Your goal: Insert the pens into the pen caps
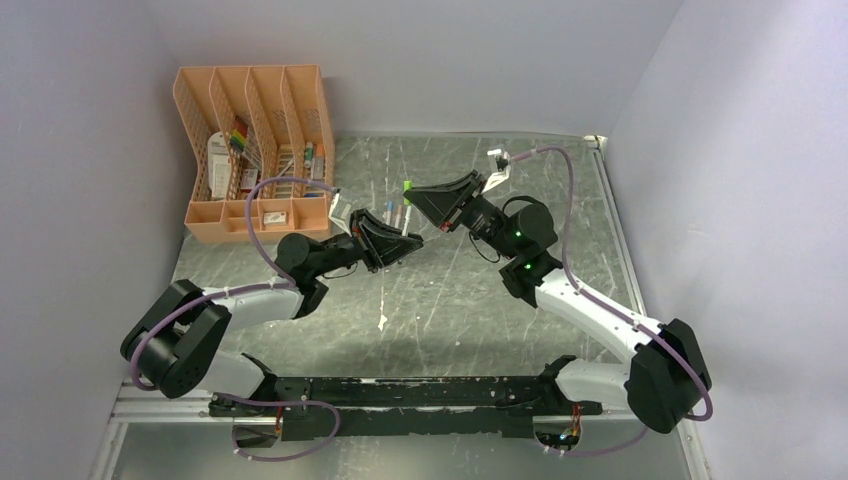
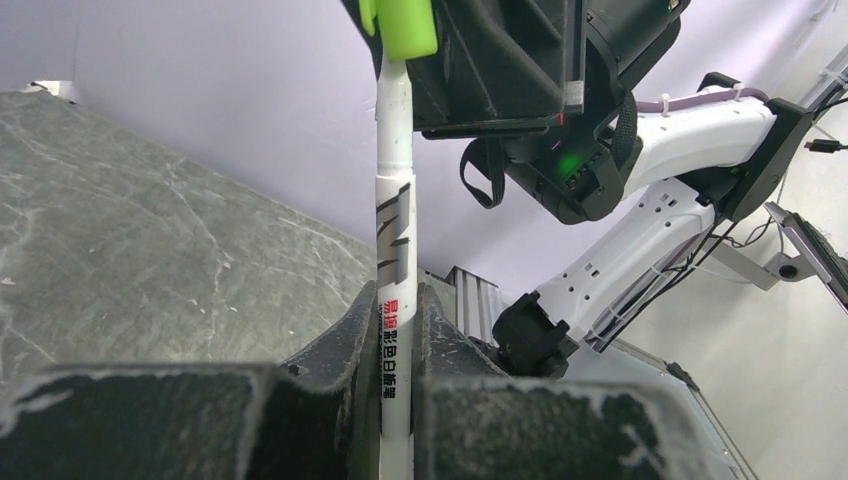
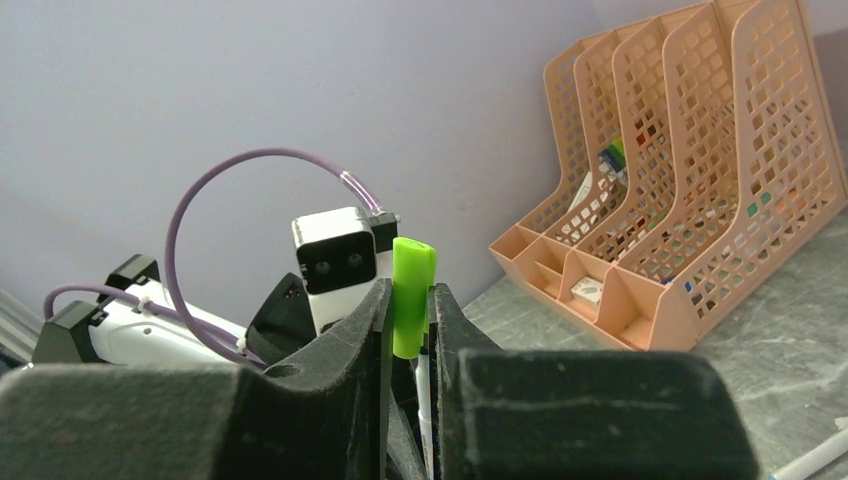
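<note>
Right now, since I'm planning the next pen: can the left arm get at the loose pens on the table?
Probably not yet. The loose pens lie close by, uncovered, but the left end effector is shut on a pen with its tip at the green cap in the right end effector.

Scratched grey table: peach organiser far-left; two pens mid-table.

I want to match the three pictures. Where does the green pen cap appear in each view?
Top external: green cap above centre, at the right gripper tip.
Left wrist: top edge, near the middle, above the white pen.
Right wrist: centre, between the black fingers.
Shared landmark: the right gripper holding it.
</note>
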You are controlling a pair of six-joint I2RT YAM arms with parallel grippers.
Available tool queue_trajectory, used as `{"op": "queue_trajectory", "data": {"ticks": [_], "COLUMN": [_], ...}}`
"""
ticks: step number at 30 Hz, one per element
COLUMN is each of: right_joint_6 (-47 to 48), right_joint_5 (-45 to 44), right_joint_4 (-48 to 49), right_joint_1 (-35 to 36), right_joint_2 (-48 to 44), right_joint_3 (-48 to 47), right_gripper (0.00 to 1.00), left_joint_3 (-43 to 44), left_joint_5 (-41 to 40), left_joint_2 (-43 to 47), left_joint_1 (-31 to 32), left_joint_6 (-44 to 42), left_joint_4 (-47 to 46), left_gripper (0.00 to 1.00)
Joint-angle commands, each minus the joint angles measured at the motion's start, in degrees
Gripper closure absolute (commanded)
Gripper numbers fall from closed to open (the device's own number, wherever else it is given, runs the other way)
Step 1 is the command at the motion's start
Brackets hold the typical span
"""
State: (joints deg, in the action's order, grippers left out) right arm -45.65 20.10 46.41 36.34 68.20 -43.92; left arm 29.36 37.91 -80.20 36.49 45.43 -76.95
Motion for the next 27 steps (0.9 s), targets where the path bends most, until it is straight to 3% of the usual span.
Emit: {"op": "queue_trajectory", "data": {"ticks": [1, 14, 27], "right_joint_6": [0.38, 5.20, 4.42], "right_joint_5": [0.12, -2.20, -0.40], "right_joint_4": [1.32, -1.56, -0.38], "right_joint_1": [-0.34, -0.73, -0.87], "right_joint_2": [0.48, -3.93, -1.41], "right_joint_3": [0.62, -1.84, -2.67], "right_gripper": [1.00, 1.00, 1.00], "left_joint_3": [1.92, 1.40, 1.39], "left_joint_5": [-0.01, 0.81, 1.46], "left_joint_2": [1.60, 0.41, 2.00], "left_joint_1": [0.40, 0.43, 0.51], "left_joint_6": [-1.11, -0.54, -0.06], "left_joint_4": [-1.71, -2.70, -3.07], "left_gripper": [0.93, 0.93, 0.93]}}
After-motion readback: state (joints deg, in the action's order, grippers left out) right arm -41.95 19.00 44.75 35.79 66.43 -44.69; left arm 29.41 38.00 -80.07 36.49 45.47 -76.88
